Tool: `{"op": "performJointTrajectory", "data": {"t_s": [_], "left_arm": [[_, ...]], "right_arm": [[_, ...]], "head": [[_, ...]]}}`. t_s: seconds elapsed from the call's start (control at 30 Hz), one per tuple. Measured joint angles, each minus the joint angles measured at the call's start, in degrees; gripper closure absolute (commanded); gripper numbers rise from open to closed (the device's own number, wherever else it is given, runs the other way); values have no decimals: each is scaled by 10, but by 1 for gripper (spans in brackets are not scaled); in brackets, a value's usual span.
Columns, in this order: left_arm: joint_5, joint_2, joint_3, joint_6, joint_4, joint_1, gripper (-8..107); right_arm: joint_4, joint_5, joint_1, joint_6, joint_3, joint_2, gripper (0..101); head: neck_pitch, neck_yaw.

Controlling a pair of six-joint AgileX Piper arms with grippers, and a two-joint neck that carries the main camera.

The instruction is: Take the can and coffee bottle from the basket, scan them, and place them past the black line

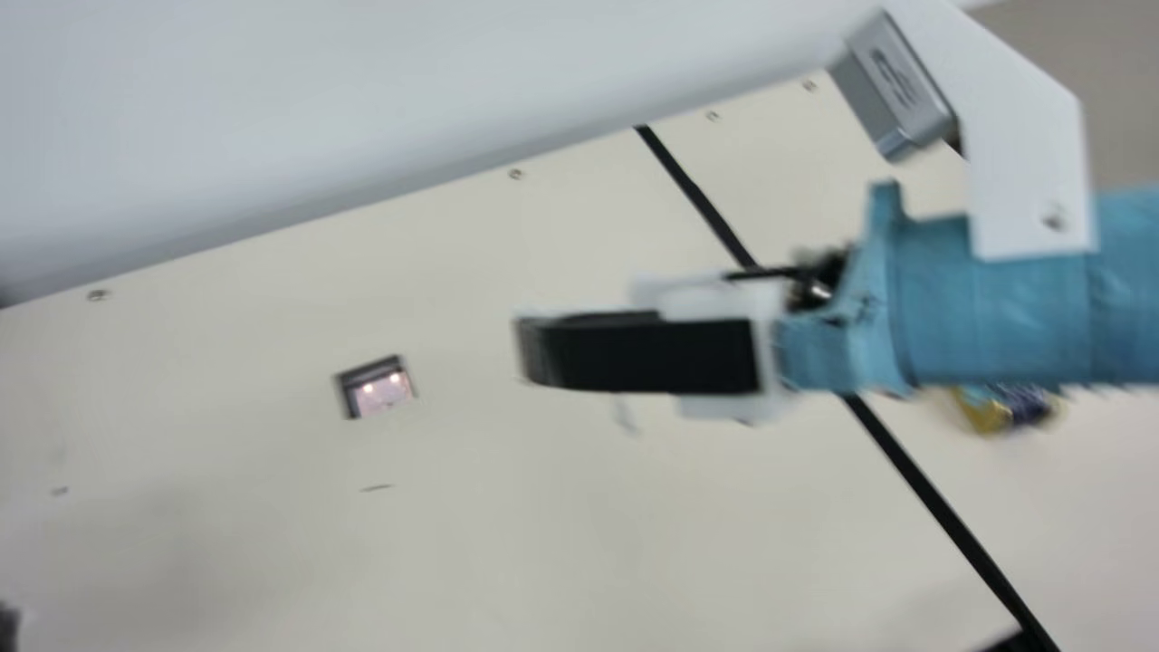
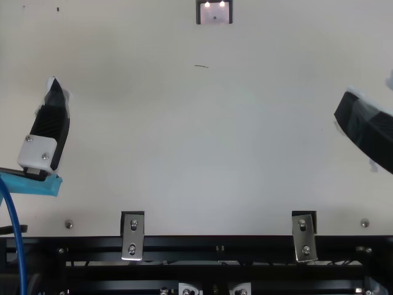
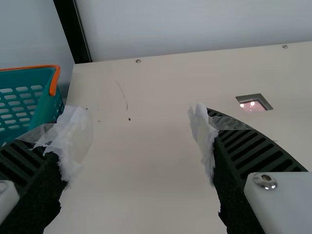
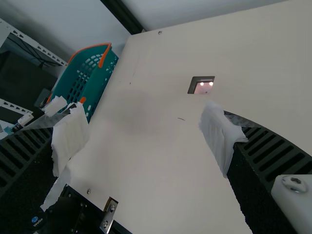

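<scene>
My right gripper (image 1: 523, 351) hangs over the table between the scanner window (image 1: 382, 391) and the black line (image 1: 695, 195); in the right wrist view its fingers (image 4: 145, 129) stand open and hold nothing. Beyond the line, partly hidden behind the right arm, lies a small gold and dark blue item (image 1: 1010, 409), blurred, perhaps the can. My left gripper (image 2: 53, 86) is over the table's left part in the top view, and its own wrist view shows the gripper (image 3: 139, 129) open and empty. The teal basket (image 3: 48, 105) is at the table's far-left side, its contents hidden.
A pale wall (image 1: 272, 109) rises along the table's back edge. Metal brackets (image 2: 132, 236) and a black rail (image 2: 202, 243) run along the near edge. Beside the basket stands a white slotted metal frame (image 4: 34, 44) in the right wrist view.
</scene>
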Motion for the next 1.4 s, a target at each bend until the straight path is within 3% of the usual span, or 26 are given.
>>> {"op": "performJointTrajectory", "data": {"t_s": [0.4,0.77,0.97,1.4], "left_arm": [[0,0,0,0,0,0,9],[0,0,0,0,0,0,9],[0,0,0,0,0,0,9],[-3,0,-3,-8,9,-5,9]], "right_arm": [[0,0,0,0,0,0,0],[0,0,0,0,0,0,0],[0,0,0,0,0,0,0],[0,0,0,0,0,0,0]], "head": [[-88,273],[-103,463],[-100,513],[-103,510]]}}
